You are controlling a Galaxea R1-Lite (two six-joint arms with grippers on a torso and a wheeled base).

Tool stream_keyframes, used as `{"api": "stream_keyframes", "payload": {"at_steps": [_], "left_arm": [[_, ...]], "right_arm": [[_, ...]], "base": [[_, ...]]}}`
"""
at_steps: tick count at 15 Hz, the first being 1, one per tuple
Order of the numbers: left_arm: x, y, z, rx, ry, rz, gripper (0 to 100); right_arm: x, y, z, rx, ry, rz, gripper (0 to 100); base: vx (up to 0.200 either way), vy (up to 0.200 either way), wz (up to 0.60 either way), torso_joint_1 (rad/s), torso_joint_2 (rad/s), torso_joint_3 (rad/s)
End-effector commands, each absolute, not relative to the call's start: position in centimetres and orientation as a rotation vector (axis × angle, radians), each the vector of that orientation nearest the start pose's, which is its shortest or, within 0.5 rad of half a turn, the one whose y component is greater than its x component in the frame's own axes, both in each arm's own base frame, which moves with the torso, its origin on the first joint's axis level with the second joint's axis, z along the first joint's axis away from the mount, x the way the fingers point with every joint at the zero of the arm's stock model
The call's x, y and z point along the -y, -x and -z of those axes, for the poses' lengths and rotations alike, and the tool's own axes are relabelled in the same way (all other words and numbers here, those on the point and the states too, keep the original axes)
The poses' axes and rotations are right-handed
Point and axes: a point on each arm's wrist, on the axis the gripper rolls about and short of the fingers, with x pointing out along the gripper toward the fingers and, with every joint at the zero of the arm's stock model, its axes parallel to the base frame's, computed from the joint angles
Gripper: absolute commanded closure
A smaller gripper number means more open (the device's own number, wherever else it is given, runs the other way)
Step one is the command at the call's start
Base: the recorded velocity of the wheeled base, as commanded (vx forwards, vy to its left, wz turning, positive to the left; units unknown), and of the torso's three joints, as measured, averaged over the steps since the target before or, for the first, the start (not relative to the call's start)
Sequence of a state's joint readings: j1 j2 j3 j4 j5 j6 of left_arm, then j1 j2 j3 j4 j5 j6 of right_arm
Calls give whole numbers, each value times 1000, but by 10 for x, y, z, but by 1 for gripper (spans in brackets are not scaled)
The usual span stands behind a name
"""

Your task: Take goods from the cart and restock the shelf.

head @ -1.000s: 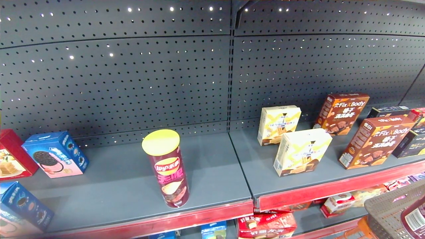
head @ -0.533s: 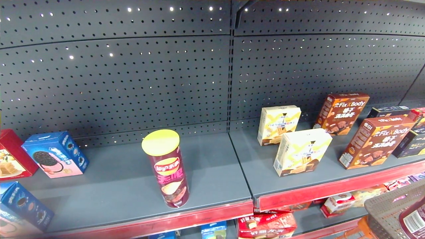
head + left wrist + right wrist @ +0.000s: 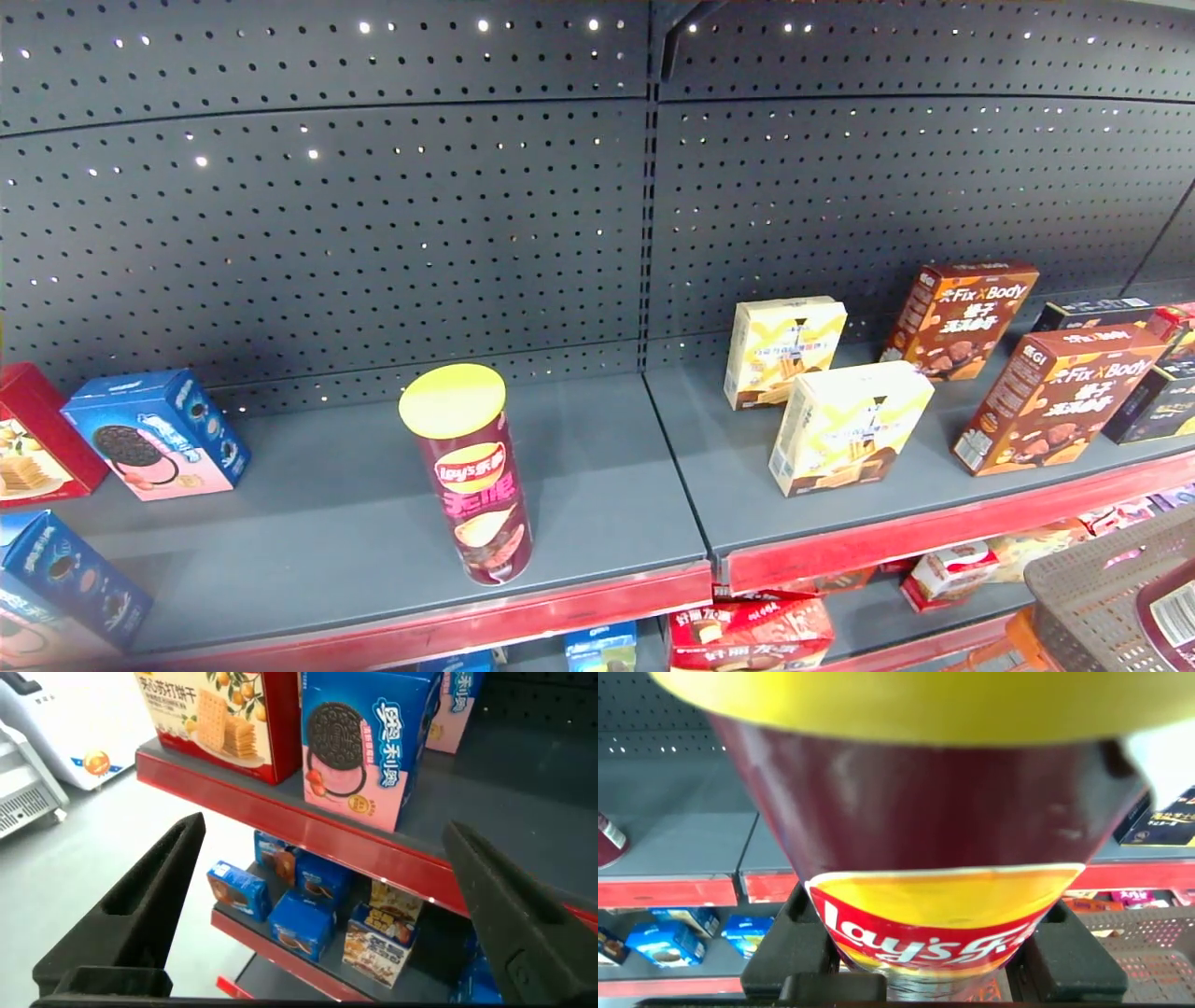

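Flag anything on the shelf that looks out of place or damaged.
Nothing is spilled or damaged. One chips can stands alone near the front lip of the shelf, in a bare stretch between the cookie boxes and the cream boxes.

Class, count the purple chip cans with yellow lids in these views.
2. The upright can stands near the front edge of the shelf, left bay; the held can is in the right end effector beside the cart basket. More may be hidden there.

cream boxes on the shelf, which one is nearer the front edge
The front cream box, closer to the red shelf edge. The back cream box stands behind it and to the left, near the pegboard wall.
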State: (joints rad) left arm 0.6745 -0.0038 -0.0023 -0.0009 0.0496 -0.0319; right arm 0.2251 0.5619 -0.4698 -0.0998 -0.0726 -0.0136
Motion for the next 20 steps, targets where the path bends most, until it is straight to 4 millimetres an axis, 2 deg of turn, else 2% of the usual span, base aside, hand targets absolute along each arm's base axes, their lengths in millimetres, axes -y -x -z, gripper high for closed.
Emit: {"api": "stream_keyframes", "payload": {"at_steps": [1,3,7,11,13,16,20], "left_arm": [[14,19,-76,16,29,-725,0],[13,19,-76,15,30,-725,0],[11,20,-76,14,30,-618,0],[11,20,-76,14,30,-618,0],[11,20,-76,13,30,-618,0],[11,20,-76,14,30,-618,0],[11,20,-76,14,30,-618,0]], "right_arm": [[-5,-29,-220,14,4,-149,100],[-3,-22,-222,40,-3,-152,100],[-2,-17,-218,30,-70,-158,100],[-2,-13,-221,50,-81,-174,100],[-1,-12,-217,-6,-69,-141,100],[2,1,-222,-71,-32,-114,100],[4,11,-217,-85,-30,-129,100]], "base": [[0,0,0,0,0,0],[0,0,0,0,0,0],[0,0,0,0,0,0],[0,0,0,0,0,0],[0,0,0,0,0,0],[0,0,0,0,0,0],[0,0,600,2,0,4]]}}
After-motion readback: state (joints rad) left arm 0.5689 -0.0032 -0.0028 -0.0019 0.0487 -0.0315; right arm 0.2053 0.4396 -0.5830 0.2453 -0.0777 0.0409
